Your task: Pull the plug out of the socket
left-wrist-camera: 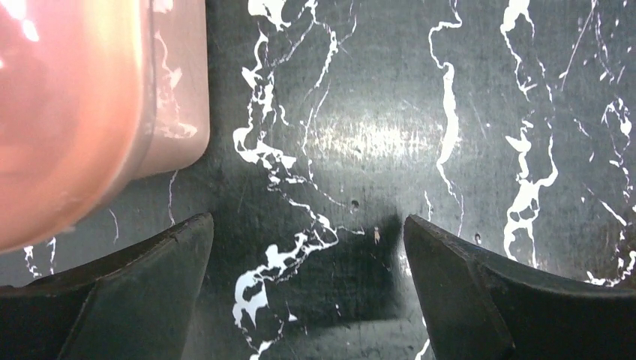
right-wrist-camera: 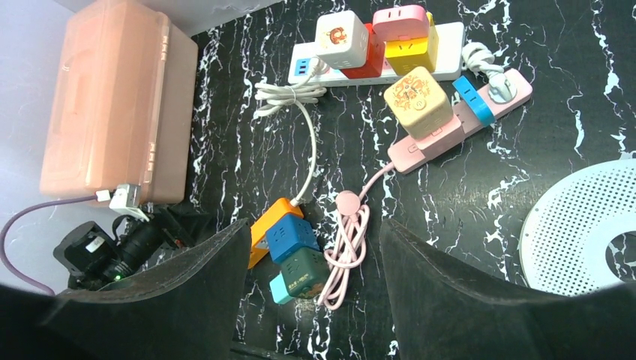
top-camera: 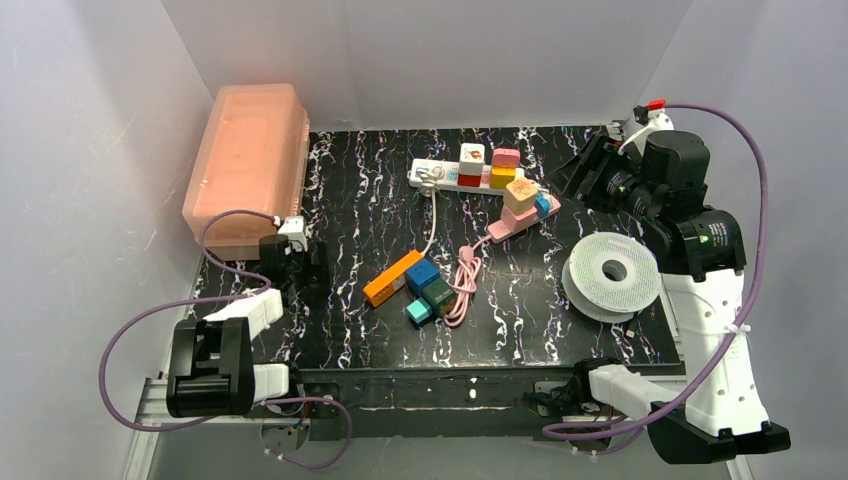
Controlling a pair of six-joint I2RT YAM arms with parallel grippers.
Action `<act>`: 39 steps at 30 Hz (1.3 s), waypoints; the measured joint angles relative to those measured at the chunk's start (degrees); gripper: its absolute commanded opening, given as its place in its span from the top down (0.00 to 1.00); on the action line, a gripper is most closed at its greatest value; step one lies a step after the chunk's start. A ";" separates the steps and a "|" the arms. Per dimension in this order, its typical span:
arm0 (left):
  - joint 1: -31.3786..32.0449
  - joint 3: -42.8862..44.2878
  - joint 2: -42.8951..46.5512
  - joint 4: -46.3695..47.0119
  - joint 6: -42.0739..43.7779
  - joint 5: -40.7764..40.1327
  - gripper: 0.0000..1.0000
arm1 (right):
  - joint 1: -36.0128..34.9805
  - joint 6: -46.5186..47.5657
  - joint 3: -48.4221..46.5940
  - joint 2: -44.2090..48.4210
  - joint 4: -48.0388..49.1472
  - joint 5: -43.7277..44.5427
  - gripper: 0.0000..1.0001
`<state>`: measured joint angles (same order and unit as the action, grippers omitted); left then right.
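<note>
The short orange socket strip (top-camera: 388, 281) lies mid-mat, also in the right wrist view (right-wrist-camera: 271, 222). A blue cube plug (top-camera: 421, 272) sits on it, with a dark green cube beyond the plug and a cyan block (top-camera: 419, 312) against the green cube. A white cable reaches its far end. A coiled pink cable (top-camera: 463, 282) lies beside it. My left gripper (top-camera: 312, 265) is open and empty over bare mat at the left, in its wrist view (left-wrist-camera: 309, 247). My right gripper (top-camera: 583, 172) is open and empty, raised at the back right, far from the strip (right-wrist-camera: 315, 255).
A pink translucent box (top-camera: 248, 160) stands at the back left, close to my left gripper. A long white strip (top-camera: 440, 177) with several cube plugs and a pink strip (top-camera: 512, 224) lie at the back. A white spool (top-camera: 612, 275) lies at the right.
</note>
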<state>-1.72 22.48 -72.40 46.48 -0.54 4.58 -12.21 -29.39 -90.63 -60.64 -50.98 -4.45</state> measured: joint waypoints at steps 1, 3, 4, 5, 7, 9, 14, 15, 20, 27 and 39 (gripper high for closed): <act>-0.13 -0.52 -0.37 1.81 0.07 0.17 0.00 | 0.00 0.04 -0.17 0.00 0.02 -0.02 0.28; -0.48 -2.73 -1.27 7.80 0.37 0.90 0.00 | -0.02 0.07 -0.52 0.00 0.07 -0.17 0.28; -0.57 -4.15 -1.97 11.34 0.68 1.40 0.00 | 0.00 0.07 -0.55 0.00 0.07 -0.24 0.28; -0.76 -6.08 -3.13 16.68 1.38 2.12 0.00 | 0.00 0.07 -0.55 -0.04 0.04 -0.28 0.28; -0.92 -8.98 -6.12 26.27 2.51 3.04 0.00 | 0.00 0.07 -0.55 -0.11 0.04 -0.42 0.28; -0.98 -10.25 -8.83 32.87 3.52 3.72 0.00 | 0.00 0.04 -0.55 -0.22 0.04 -0.48 0.28; -1.33 -7.72 -9.38 29.94 4.72 5.77 0.00 | 0.00 0.04 -0.55 -0.50 0.07 -0.87 0.28; -1.33 -6.49 -9.44 28.11 4.57 5.81 0.00 | 0.00 0.04 -0.55 -0.59 0.07 -0.87 0.28; -1.33 -4.07 -10.10 24.74 3.61 5.27 0.00 | 0.00 0.04 -0.26 -0.66 0.35 -0.90 0.28; -1.33 -3.87 -10.01 24.13 3.41 4.94 0.00 | 0.00 0.02 1.51 -0.96 1.86 -1.57 0.28; -1.31 -3.74 -9.99 23.87 3.28 4.87 0.00 | 0.00 0.04 1.66 -0.96 1.95 -1.73 0.28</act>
